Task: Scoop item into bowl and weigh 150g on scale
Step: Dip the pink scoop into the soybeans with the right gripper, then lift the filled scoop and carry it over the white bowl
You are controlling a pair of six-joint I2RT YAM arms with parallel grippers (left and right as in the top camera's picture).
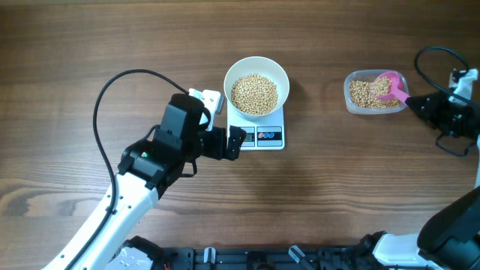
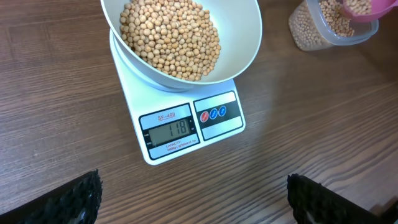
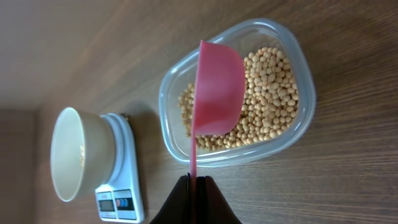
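Observation:
A white bowl point(image 1: 256, 81) heaped with tan beans point(image 1: 253, 93) sits on the white scale point(image 1: 266, 136); in the left wrist view the scale point(image 2: 186, 127) shows a lit number under the bowl point(image 2: 239, 37). My left gripper point(image 1: 238, 142) stands open at the scale's left front edge, its fingertips point(image 2: 71, 199) wide apart over bare wood. My right gripper point(image 3: 194, 182) is shut on the handle of a pink scoop point(image 3: 217, 87), whose cup hangs over the beans in the clear tub point(image 3: 298, 99). Overhead, the scoop point(image 1: 391, 86) rests in the tub point(image 1: 375, 92).
The wooden table point(image 1: 337, 187) stretches around everything. A black cable point(image 1: 112, 97) loops from the left arm over the table. Another cable point(image 1: 427, 60) curls by the right arm. A dark rail point(image 1: 247, 259) runs along the front edge.

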